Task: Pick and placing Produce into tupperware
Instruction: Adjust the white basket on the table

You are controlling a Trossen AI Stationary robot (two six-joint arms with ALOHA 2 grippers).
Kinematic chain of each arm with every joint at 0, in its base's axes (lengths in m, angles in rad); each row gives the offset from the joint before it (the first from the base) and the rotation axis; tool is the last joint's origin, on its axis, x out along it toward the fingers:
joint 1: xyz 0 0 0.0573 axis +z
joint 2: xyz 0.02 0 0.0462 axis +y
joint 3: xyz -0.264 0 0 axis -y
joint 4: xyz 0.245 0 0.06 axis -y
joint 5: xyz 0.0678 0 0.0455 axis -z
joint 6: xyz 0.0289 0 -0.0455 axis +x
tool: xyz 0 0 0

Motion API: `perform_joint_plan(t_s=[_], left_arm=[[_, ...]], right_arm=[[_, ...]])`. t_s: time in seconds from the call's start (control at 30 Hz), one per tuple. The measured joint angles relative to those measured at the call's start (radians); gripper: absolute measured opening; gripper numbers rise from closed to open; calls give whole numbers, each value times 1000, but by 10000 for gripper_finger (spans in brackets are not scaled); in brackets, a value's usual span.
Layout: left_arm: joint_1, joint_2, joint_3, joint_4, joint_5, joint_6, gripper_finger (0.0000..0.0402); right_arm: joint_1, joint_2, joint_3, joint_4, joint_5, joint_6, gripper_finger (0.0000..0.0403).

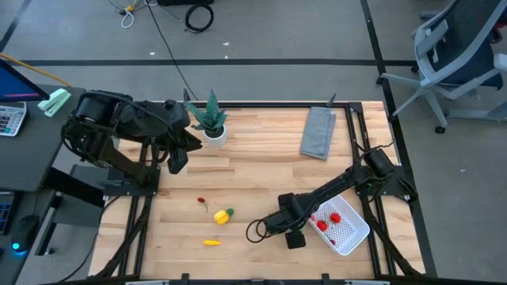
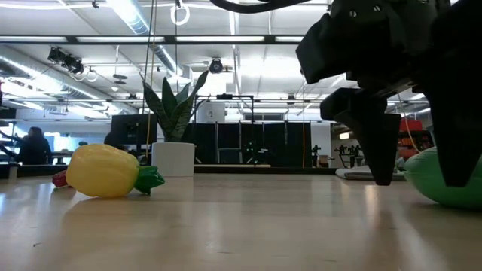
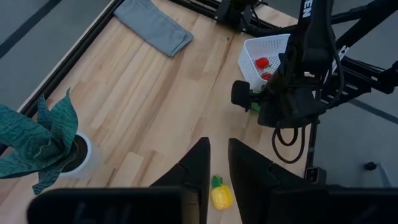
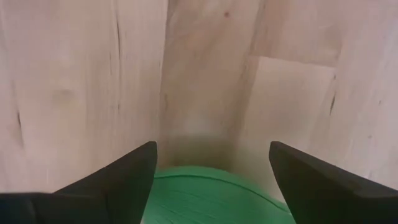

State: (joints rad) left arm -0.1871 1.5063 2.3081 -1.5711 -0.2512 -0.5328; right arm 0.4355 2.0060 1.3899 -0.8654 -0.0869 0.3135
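Green oblong toy produce piece (image 4: 214,196) is lying on the pale wooden table (image 1: 261,158), just beside the near-left corner of the white shallow plastic tupperware (image 1: 356,237). Right tool (image 4: 211,168) is hanging over it, released, its two dark fingers (image 4: 118,177) standing wide on either side of the green piece; the wrist view is not showing either finger touching it. In the low view the same green piece (image 2: 444,181) is showing at the far right, partly behind the dark fingers (image 2: 376,139).

Tupperware is sitting at the table's near right corner, turned at an angle to the edge. A few small red produce pieces (image 1: 322,225) are lying inside it on the dotted bottom.

Yellow toy piece with a green end (image 1: 224,214) is lying on the table left of the right tool, well apart from the tupperware. A tiny red piece (image 1: 201,201) is lying just up-left of it. A thin yellow-orange piece (image 1: 211,242) is lying nearer the front edge.

Left tool (image 3: 216,163) is hovering high over the table's far left part, its fingers (image 3: 196,165) slightly parted and holding nothing.

Green potted plant in a white pot (image 1: 212,123) is standing by the far edge, beside the left arm. Folded grey cloth (image 1: 318,131) is lying at the far right.
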Motion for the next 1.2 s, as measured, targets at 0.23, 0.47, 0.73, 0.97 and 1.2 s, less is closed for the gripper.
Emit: perform_joint_plan(t_s=[0.23,0.47,0.73,0.97,1.2], left_arm=[[0,0,0,0,0,3,62],[0,0,0,0,0,3,65],[0,0,0,0,0,6,61],[0,0,0,0,0,54,68],[0,0,0,0,0,74,68]], right_arm=[[-4,0,66,-16,-16,48,320],[-16,-2,204,-147,-60,271,320],[-28,-2,161,-165,-213,835,320],[-31,-2,155,-182,-175,1028,320],[-30,-2,155,-246,-128,1083,320]])
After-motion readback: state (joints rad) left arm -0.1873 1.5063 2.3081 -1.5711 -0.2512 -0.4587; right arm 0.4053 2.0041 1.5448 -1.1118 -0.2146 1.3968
